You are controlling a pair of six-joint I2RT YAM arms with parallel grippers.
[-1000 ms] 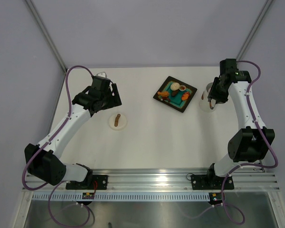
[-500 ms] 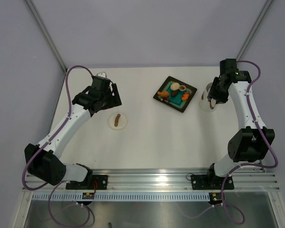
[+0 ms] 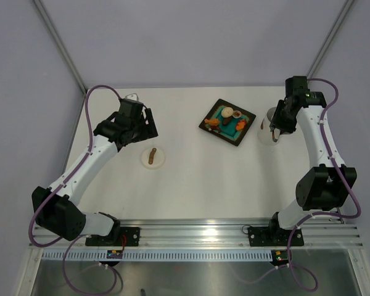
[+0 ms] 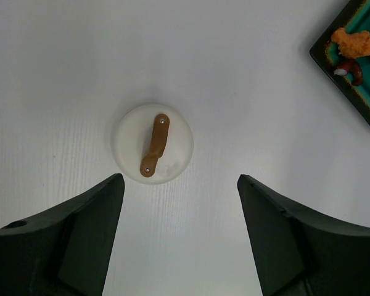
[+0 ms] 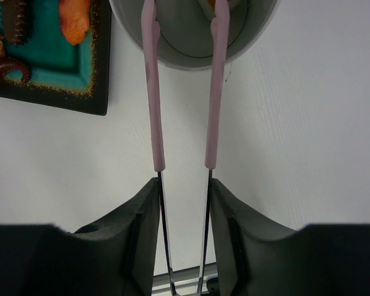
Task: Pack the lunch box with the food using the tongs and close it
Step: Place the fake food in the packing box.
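Nearest you, well to the left of the black tray [image 5: 49, 102], the lid [image 4: 172, 145] lies flat with its brown handle [image 4: 155, 145] up. Your left gripper [image 4: 179, 180] hangs over it, jaws wide and nothing in them. Farther out, just right of the tray, your right gripper [image 5: 184, 185] is clamped on the tongs [image 5: 153, 92], squeezing both arms near parallel. Their long axis runs straight out from the jaws, tips at the mouth of the lunch box [image 5: 253, 31]. Hold the tips inside the rim, ease the squeeze slowly, then rise clear before swinging to the food [image 5: 74, 18] on the tray, or you risk tipping the lunch box
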